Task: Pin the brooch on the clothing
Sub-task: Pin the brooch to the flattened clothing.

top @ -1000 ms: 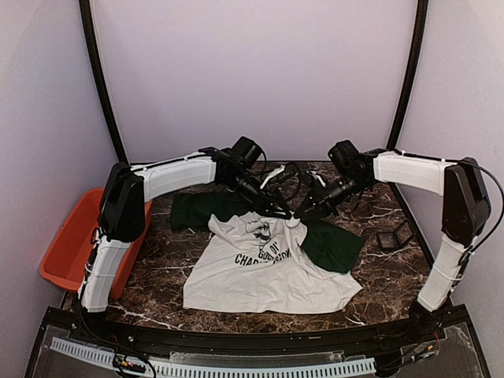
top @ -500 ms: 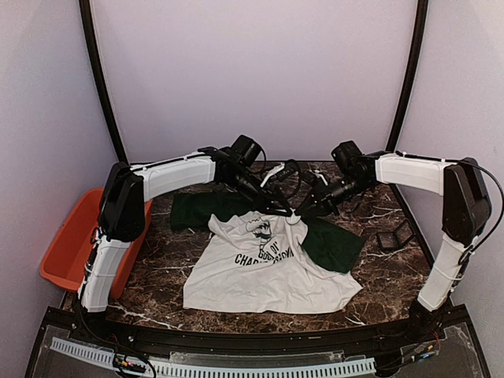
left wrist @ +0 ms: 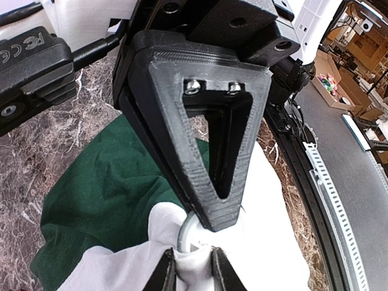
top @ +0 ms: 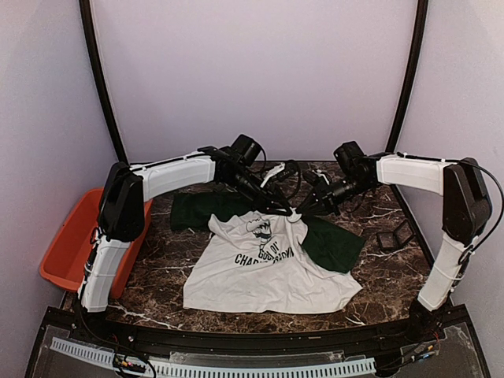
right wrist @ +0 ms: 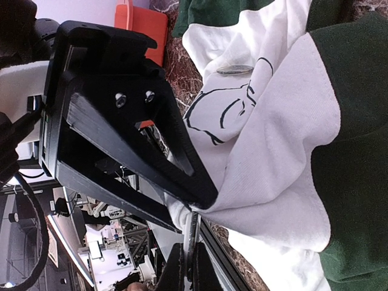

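Left gripper [left wrist: 193,274] jaws pinch rumpled white clothing [top: 260,276]; right gripper [right wrist: 189,276] jaws clamp the thin metal brooch [right wrist: 193,233]

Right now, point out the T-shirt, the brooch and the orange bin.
T-shirt [top: 264,283]: top view, white front below the print.
Brooch [right wrist: 193,236]: right wrist view, thin edge.
Orange bin [top: 69,240]: top view, inner wall.

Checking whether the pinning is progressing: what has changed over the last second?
The right tool and its wrist drew slightly back rightward, still gripping the brooch at the T-shirt collar. The left tool kept pinching the white fabric. The T-shirt lies as before.
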`<action>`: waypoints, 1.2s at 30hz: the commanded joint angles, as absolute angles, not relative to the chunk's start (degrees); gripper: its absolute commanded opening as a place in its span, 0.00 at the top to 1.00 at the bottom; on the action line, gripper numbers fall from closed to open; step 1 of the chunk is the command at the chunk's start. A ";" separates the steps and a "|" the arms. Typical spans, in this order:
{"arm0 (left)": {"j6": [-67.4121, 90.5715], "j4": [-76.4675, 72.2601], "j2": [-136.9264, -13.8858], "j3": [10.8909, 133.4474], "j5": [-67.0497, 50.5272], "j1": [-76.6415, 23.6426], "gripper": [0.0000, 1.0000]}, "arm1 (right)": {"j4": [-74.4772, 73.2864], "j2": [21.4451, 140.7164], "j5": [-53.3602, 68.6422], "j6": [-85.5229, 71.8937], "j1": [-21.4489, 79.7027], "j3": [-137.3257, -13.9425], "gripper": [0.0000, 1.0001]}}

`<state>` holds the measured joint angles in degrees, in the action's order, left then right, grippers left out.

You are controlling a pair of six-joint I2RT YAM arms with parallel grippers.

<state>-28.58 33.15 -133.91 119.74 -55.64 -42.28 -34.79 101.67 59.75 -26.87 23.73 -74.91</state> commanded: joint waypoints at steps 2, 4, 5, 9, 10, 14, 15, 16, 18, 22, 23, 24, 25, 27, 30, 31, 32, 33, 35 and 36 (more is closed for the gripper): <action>-30.09 37.16 -132.45 118.79 -52.53 -43.35 0.79 | -29.72 99.35 63.76 -25.12 23.60 -75.22 1.00; -29.64 36.80 -132.43 118.70 -53.03 -42.96 0.79 | -30.41 98.88 62.99 -24.43 23.66 -74.58 1.00; -29.19 36.40 -132.45 118.66 -53.18 -42.84 0.79 | -30.50 98.65 62.88 -24.14 23.69 -74.27 1.00; -28.48 35.73 -132.44 118.66 -53.70 -42.17 0.78 | -30.60 98.04 62.38 -23.89 23.60 -73.57 1.00; -28.35 35.58 -132.44 118.66 -53.99 -42.05 0.78 | -30.63 98.01 62.26 -23.76 23.64 -73.57 1.00; -27.52 34.67 -132.45 118.57 -56.48 -42.10 0.76 | -30.99 98.55 61.90 -23.61 23.72 -73.89 1.00; -27.64 34.78 -132.45 118.57 -57.38 -42.10 0.76 | -31.24 98.80 61.50 -23.52 23.65 -74.04 1.00; -27.93 35.30 -132.36 118.59 -59.30 -42.10 0.76 | -31.74 99.03 60.80 -23.24 23.65 -74.27 1.00; -29.53 37.02 -132.30 118.68 -61.76 -42.06 0.74 | -33.17 99.57 59.76 -22.41 23.71 -74.95 1.00; -33.18 40.46 -132.28 119.37 -64.28 -42.08 0.72 | -33.59 99.66 59.20 -21.99 23.71 -75.38 1.00; -33.74 40.66 -132.28 119.45 -64.57 -42.12 0.72 | -33.75 99.71 59.09 -21.90 23.73 -75.48 1.00; -33.79 40.66 -132.21 119.53 -64.86 -42.11 0.72 | -33.95 99.84 59.06 -21.78 23.68 -75.64 1.00; -33.58 40.55 -132.24 119.53 -64.99 -42.17 0.72 | -34.05 99.97 59.01 -21.65 23.72 -75.74 1.00; -32.77 39.64 -132.35 119.54 -65.20 -42.14 0.72 | -34.22 99.96 58.92 -21.56 23.80 -75.84 1.00; -31.44 38.33 -132.57 119.59 -65.09 -42.17 0.73 | -34.39 99.85 58.51 -21.38 23.93 -75.86 1.00; -31.14 37.97 -132.64 119.59 -65.10 -42.18 0.73 | -34.45 99.82 58.37 -21.33 24.06 -75.85 1.00; -30.62 37.44 -132.81 119.61 -65.20 -42.19 0.74 | -34.62 99.78 58.17 -21.13 24.21 -75.85 1.00; -30.34 37.18 -132.85 119.55 -65.32 -42.19 0.74 | -34.70 99.80 58.02 -20.99 24.33 -75.89 1.00; -29.37 36.08 -132.98 119.57 -65.38 -42.12 0.76 | -35.08 99.90 57.59 -20.66 24.78 -76.01 1.00; -28.90 35.88 -133.09 119.55 -65.43 -42.15 0.76 | -35.21 99.93 57.38 -20.59 24.97 -76.10 1.00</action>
<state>-30.35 36.49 -133.91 119.72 -61.30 -41.63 -36.16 100.92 59.70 -21.85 24.27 -74.26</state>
